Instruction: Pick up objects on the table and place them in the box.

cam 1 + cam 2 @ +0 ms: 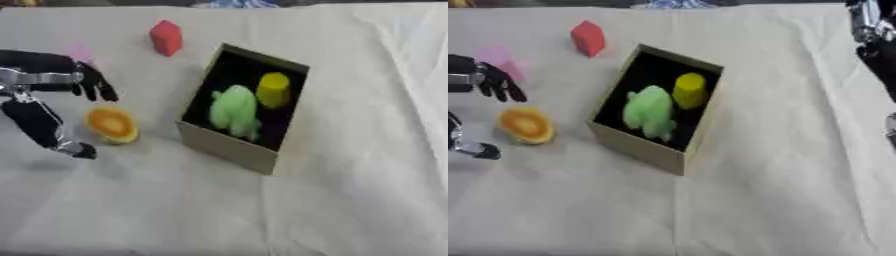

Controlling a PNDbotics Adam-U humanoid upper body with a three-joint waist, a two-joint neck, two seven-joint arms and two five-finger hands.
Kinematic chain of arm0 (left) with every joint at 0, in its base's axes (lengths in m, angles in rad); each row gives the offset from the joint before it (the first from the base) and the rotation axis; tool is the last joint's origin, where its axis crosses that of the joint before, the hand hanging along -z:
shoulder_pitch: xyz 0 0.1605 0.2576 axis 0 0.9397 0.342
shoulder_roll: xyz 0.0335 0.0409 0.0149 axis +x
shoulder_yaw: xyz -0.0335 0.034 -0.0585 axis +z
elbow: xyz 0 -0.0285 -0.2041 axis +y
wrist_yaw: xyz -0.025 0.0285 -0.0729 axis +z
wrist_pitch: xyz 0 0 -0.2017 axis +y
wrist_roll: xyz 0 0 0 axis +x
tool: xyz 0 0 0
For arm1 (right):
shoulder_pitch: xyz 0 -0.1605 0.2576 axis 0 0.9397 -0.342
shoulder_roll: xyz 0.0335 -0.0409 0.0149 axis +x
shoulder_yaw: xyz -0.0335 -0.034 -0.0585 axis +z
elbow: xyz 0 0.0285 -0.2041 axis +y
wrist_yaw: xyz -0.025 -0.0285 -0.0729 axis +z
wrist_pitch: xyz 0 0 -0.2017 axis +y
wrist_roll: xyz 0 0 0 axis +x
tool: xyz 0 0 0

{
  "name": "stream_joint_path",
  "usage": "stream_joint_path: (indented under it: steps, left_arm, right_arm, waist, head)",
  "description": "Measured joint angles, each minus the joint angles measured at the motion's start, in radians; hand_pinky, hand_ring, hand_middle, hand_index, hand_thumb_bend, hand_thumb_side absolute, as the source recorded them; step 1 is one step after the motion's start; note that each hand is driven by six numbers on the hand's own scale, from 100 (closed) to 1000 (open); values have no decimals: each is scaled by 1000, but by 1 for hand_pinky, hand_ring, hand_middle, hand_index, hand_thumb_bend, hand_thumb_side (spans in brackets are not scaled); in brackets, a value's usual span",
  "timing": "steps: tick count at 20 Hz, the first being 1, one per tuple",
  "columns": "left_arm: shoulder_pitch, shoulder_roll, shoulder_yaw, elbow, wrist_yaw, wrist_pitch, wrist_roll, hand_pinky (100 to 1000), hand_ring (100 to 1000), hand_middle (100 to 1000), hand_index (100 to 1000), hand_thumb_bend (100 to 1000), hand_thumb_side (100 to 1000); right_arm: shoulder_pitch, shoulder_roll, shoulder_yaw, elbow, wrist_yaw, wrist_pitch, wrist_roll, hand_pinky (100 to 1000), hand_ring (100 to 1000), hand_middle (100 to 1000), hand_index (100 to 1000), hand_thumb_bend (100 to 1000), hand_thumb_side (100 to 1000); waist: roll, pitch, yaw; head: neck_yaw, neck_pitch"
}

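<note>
— What is counted around the cardboard box [229,146]?
— Two things are held inside it: a green soft toy [234,112] and a yellow cylinder [273,89]. Three lie left of the box on the cloth-covered counter [350,200]: one orange round piece [111,124], one red block [165,37], one pink piece [496,57].
— And the hands?
— The left hand [61,100] is seen left of the box, fingers spread beside the orange piece. Whether the right hand [877,45] is closed cannot be told.
</note>
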Motion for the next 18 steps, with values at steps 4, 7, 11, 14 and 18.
stream_joint_path:
  steps: [4, 7, 11, 14, 18]
  left_arm:
    - [-29, -45, -19, 54, -65, -6, 2, 809, 802, 799, 876, 578, 290]
    - [-42, -69, -28, 89, -102, -21, 1, 806, 798, 794, 870, 555, 278]
    - [-57, -97, -39, 130, -132, -41, -4, 796, 785, 769, 856, 534, 247]
    - [-67, -114, -51, 164, -143, -57, -20, 787, 775, 755, 849, 520, 229]
    - [-90, -142, -57, 218, -153, -72, -35, 774, 759, 733, 829, 476, 195]
  right_arm:
    - [2, 1, 0, 0, 0, 1, 1, 1000, 757, 763, 834, 100, 523]
    - [4, 1, 0, 0, 0, 1, 1, 1000, 757, 763, 834, 100, 524]
    - [4, 2, 0, 0, -1, 1, 1, 1000, 757, 763, 835, 100, 524]
    - [4, 3, 0, 0, -1, 1, 1, 1000, 757, 763, 835, 100, 524]
    - [4, 9, 1, 0, -2, 1, 1, 1000, 757, 764, 835, 100, 524]
  waist:
    - [-1, 1, -1]
    - [-1, 4, -2]
    - [-1, 9, -2]
    - [-2, 14, -2]
    - [-4, 18, -2]
  head:
    - [1, -6]
    - [2, -7]
    - [3, -8]
    - [5, -11]
    - [7, -16]
